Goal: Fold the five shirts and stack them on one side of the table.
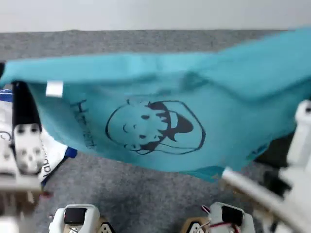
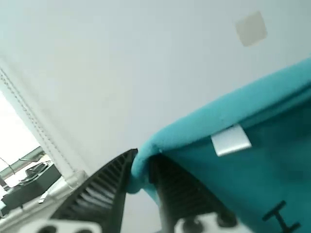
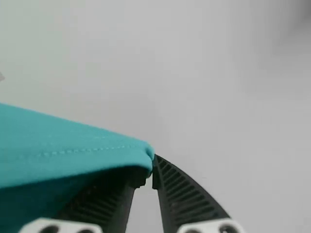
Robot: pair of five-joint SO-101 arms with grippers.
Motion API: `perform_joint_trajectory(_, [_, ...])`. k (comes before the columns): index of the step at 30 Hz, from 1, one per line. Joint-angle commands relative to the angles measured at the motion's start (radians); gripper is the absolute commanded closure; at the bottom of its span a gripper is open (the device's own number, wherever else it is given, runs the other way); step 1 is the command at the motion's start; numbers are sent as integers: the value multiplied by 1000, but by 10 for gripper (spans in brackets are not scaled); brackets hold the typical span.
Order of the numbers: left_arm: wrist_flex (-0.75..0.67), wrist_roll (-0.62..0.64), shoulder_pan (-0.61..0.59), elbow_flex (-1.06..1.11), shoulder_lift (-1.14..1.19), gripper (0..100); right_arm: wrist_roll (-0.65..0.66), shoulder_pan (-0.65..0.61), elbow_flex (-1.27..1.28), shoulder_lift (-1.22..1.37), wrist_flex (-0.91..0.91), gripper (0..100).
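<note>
The teal shirt (image 1: 160, 126) is lifted clear of the grey desk (image 1: 146, 204) and stretched wide between the two arms. Its printed face drawing (image 1: 154, 127) faces the high camera and its lower edge hangs loose. I judge this to be the spreading step for one shirt, with no fold made in it yet. The next move calls for lowering both held corners together, keeping the cloth taut, so it lands flat on the bare grey area with the hanging edge not tucked under.

A white garment (image 1: 53, 155) with a blue edge lies on the desk near the left arm and partly under the raised shirt. It may crowd the landing spot on that side. The two arm bases (image 1: 77, 218) stand at the near edge, below the hanging cloth.

The left gripper (image 2: 141, 167) has its fingers clenched on the shirt's edge, close to a small white label (image 2: 231, 141). The right gripper (image 3: 148, 170) pinches a stitched corner of the same shirt.
</note>
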Motion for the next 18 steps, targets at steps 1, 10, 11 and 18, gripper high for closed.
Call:
perform_joint_trajectory(1, [89, -97, -6, -18, -69, 995, 17, 38, -34, -45, 68, 988])
perform_joint_trajectory(10, [213, -126, -6, 62, -144, 995, 14, 85, -6, -62, 156, 988])
perform_joint_trajectory(11, [209, -126, -6, 105, -144, 995, 14, 84, 6, -47, 154, 988])
perform_joint_trajectory(18, [34, -130, 0, 605, -144, 995, 17, 76, 206, 111, 153, 988])
